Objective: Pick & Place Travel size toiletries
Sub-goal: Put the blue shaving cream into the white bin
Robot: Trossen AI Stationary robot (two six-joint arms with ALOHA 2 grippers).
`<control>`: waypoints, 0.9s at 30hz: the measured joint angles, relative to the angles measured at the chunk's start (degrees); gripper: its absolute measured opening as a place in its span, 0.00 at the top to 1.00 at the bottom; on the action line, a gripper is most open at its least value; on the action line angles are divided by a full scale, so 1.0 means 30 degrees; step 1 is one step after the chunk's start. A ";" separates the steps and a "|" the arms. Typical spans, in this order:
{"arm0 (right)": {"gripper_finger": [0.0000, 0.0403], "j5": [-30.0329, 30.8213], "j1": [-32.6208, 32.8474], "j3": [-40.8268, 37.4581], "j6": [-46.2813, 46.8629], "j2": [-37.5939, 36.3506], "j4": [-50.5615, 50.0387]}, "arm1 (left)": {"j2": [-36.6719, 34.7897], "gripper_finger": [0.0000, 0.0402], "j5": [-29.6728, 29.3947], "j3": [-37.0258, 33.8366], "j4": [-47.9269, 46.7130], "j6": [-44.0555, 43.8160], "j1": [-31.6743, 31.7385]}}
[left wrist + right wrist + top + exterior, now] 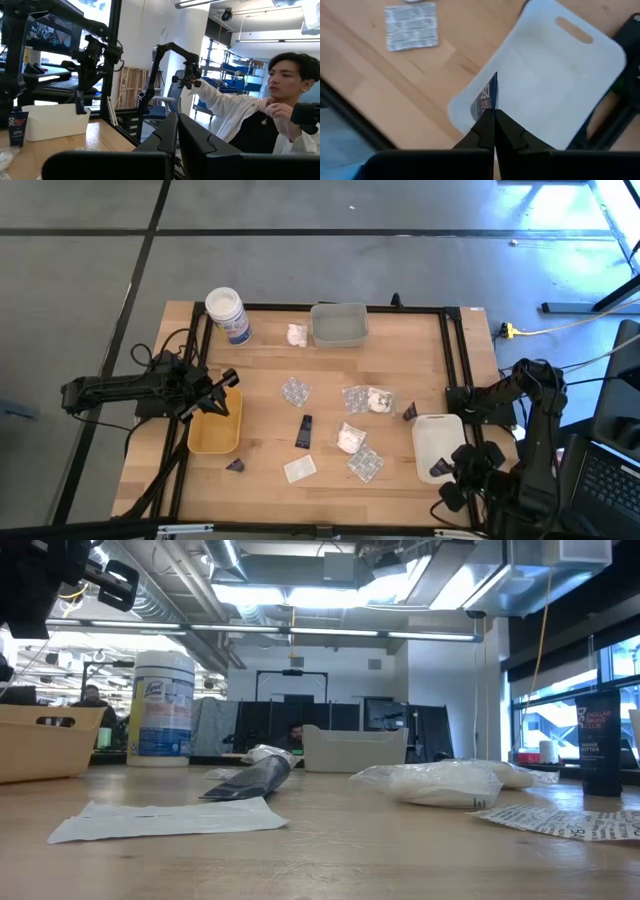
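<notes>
My right gripper (493,114) hangs over the white tray (560,75) at the table's near right, shut on a small dark blue tube (437,468). Other travel size toiletries lie flat on the wood: white lumpy packets (350,438), flat printed packets (295,391), a flat white sachet (299,469), a dark tube (304,432) and a small dark wedge (235,465). My left gripper (225,380) waits shut, above the far end of the yellow tray (213,438). My right gripper pinches one end of the dark blue tube (489,102) between its two fingertips. The fingers slant down from above. The tube sticks out past the fingertips, edge-on, lifted clear above the white tray's near-left corner.
A big white jar with a blue label (228,315) and a clear tray (338,325) stand at the far edge. A black frame (455,360) borders the table. A person (270,115) sits beyond the table's right side.
</notes>
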 joint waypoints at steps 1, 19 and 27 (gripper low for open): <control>1.00 -0.0076 0.0007 -0.0189 -0.0004 -0.0009 -0.0002 | 0.0000 0.97 -0.0006 -0.0007 0.0000 0.0000 0.0000; 1.00 0.0507 -0.0076 -0.0561 0.0411 0.0858 0.0354 | 0.0001 0.97 -0.0006 -0.0004 0.0000 0.0006 -0.0003; 1.00 0.0254 -0.0073 -0.0569 0.0189 0.1915 0.1209 | 0.0000 0.97 -0.0006 0.0000 -0.0001 0.0007 0.0000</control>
